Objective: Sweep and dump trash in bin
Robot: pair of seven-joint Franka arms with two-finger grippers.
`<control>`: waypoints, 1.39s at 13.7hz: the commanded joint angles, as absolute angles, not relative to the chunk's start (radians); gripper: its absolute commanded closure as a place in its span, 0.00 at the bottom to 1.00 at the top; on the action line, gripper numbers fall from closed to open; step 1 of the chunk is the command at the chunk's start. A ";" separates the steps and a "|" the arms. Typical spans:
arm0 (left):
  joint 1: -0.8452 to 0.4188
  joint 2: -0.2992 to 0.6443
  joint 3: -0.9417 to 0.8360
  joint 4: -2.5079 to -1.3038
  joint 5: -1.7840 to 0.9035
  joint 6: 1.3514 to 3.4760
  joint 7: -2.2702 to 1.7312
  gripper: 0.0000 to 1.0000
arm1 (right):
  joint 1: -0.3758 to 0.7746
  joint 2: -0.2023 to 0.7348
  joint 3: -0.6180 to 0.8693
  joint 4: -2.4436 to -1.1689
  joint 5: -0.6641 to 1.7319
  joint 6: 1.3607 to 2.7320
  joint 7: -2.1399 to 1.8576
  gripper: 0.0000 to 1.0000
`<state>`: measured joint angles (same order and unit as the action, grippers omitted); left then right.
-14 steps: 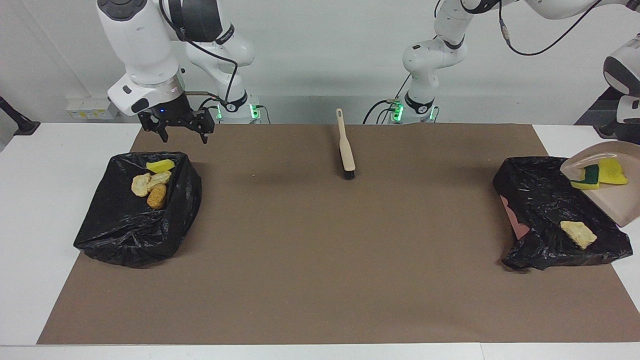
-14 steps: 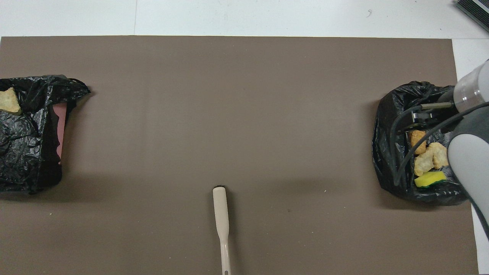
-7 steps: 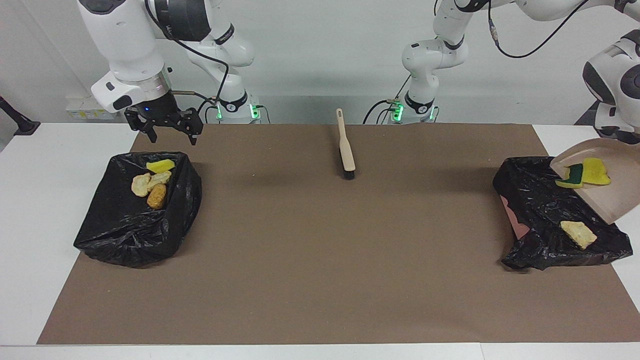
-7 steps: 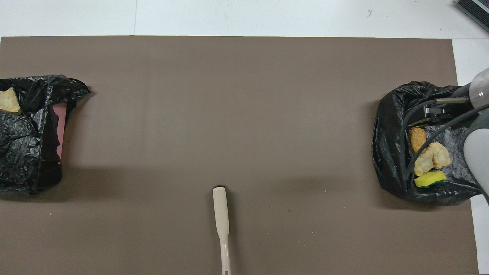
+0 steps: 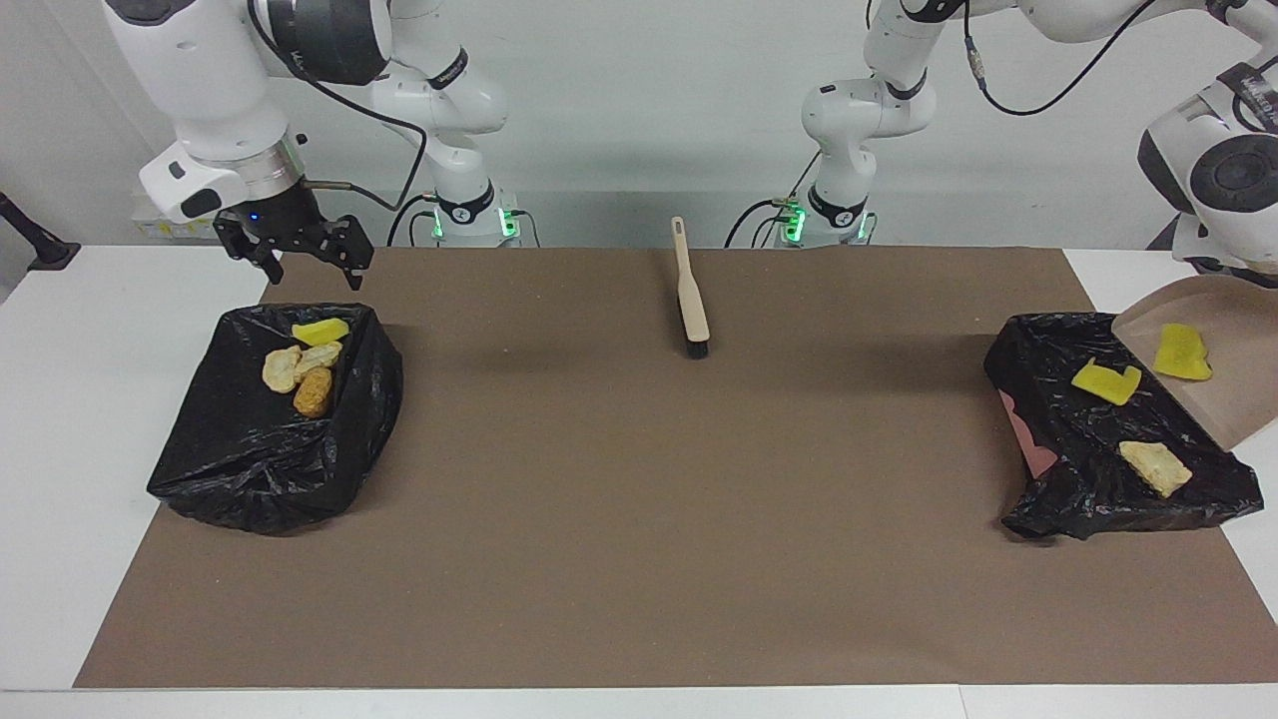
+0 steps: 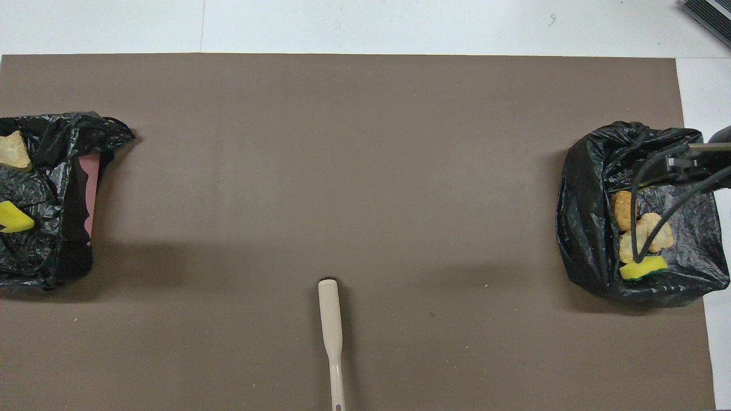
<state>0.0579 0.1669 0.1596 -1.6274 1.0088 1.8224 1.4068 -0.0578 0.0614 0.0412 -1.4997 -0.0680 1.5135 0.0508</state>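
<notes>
Seven scraps of trash show. In the black-lined bin (image 5: 275,419) at the right arm's end lie four, clustered at about one o'clock of its opening: a yellow sponge chunk (image 5: 319,331) nearest the robots, two pale tan bread-like lumps (image 5: 282,368) touching side by side just below it, and an orange-brown lump (image 5: 314,391) against them. In the other black-lined bin (image 5: 1108,429), at the left arm's end, a yellow sponge piece (image 5: 1105,381) lies at twelve o'clock and a tan lump (image 5: 1155,467) at five o'clock. One more yellow sponge chunk (image 5: 1182,353) rests on the tilted beige dustpan (image 5: 1233,394) over that bin's edge.
</notes>
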 commanded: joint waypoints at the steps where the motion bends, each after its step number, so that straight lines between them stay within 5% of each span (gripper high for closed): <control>1: 0.029 0.111 0.169 -1.704 1.097 1.828 1.376 1.00 | -0.046 0.025 0.029 -1.503 -0.046 1.509 0.073 0.00; 13: -0.087 0.092 0.163 -1.707 1.211 1.760 1.405 1.00 | -0.058 -0.021 0.028 -1.582 -0.014 1.523 0.092 0.00; 19: -0.123 0.075 0.164 -1.833 1.342 1.715 1.201 1.00 | -0.057 -0.018 0.029 -1.575 -0.017 1.523 0.092 0.00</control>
